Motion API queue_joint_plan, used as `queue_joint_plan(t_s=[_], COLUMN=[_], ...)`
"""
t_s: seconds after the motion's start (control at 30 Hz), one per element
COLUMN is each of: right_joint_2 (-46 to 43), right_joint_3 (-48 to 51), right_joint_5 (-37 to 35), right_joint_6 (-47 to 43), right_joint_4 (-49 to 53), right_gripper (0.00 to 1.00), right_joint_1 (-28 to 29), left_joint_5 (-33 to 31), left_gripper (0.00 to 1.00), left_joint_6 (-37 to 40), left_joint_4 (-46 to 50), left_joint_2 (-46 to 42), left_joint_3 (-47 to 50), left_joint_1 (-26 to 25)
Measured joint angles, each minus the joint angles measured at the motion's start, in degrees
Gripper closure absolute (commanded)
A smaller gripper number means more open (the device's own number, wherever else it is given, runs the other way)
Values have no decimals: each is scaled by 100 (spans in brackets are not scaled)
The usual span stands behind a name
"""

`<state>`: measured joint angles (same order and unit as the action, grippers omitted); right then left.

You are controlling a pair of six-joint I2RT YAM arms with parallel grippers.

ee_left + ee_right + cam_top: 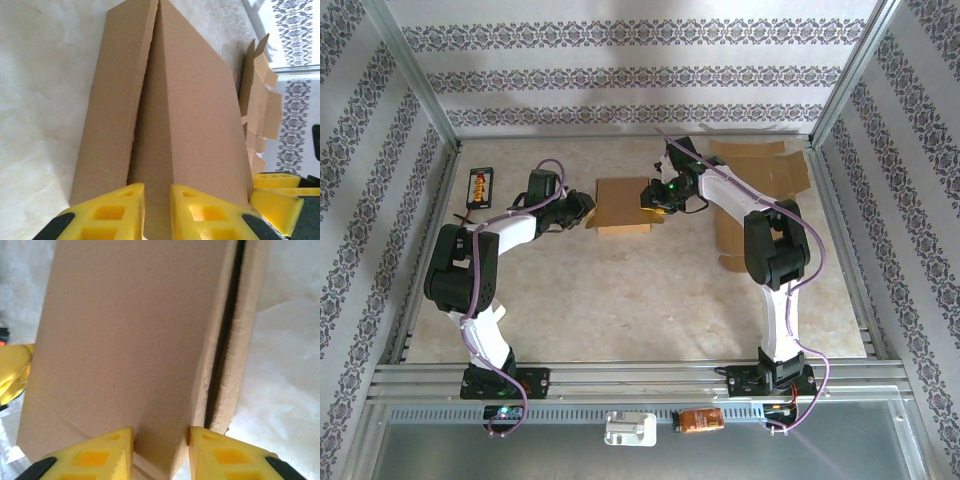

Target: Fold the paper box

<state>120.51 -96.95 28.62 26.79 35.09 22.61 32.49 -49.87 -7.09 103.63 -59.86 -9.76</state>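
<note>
The paper box [622,205] is a flat brown cardboard box lying mid-table, its top panel lifted a little off the lower one. My left gripper [588,212] is at its left edge and my right gripper [655,198] at its right edge. In the left wrist view the yellow fingers [125,210] of the left gripper [157,197] press on a cardboard fold of the box [200,100]. In the right wrist view the right gripper [161,440] has the near corner of the top panel [125,330] between its part-open fingers, not pinched.
More flattened cardboard [760,170] lies at the back right, partly under the right arm. A small black and orange device [480,186] sits at the back left. Metal frame rails [420,260] bound the table on both sides.
</note>
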Motion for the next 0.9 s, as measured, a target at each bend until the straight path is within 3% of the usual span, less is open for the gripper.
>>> queue_joint_plan(t_s=[0.17,0.4,0.57,0.63,0.77,0.9], right_joint_2=[-2,-94,-297,-293,-120,271], right_joint_3=[238,238,146,-9,-374,-496], right_joint_5=[-785,-1047,-1296,-1351,-1307,-1167], right_joint_6=[-238,-315,-295,-286,-275,-273], right_joint_4=[-15,48,138,153,155,118], right_gripper=[61,48,36,34,35,39], right_joint_1=[197,225,160,136,98,85], left_joint_5=[-428,-492,-741,-833,-857,-719], left_gripper=[75,67,43,37,38,48], left_joint_6=[649,1204,1515,1604,1663,1639], left_joint_4=[457,717,855,868,804,597], left_joint_2=[0,-2,-151,-221,-131,234], left_joint_3=[2,-9,-83,-166,-492,-664], left_joint_1=[-133,-225,-229,-229,-229,-229])
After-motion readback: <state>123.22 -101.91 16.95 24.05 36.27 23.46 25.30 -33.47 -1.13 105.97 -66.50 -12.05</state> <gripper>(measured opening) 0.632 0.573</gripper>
